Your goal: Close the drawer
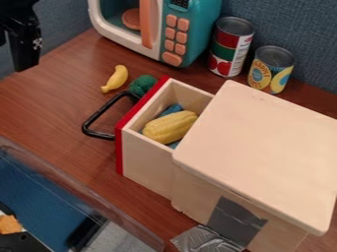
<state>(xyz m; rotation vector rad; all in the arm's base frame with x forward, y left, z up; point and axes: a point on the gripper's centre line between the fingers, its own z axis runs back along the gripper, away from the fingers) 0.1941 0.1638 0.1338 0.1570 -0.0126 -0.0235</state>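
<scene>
One gripper hangs well apart from the wooden cabinet, to its upper left; whether its jaws are apart or together, I cannot tell. Left of the cabinet come one banana, one broccoli and one drawer, pulled out, holding one corn cob. Beyond the cabinet stand one toy microwave, then two cans. The drawer's red front faces left and slightly up; its long axis is unclear, the rear being hidden.

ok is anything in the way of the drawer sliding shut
Nothing visible stands between the drawer and the wooden box. The toy corn lies inside the drawer; whether its top clears the opening is hard to tell.
</scene>
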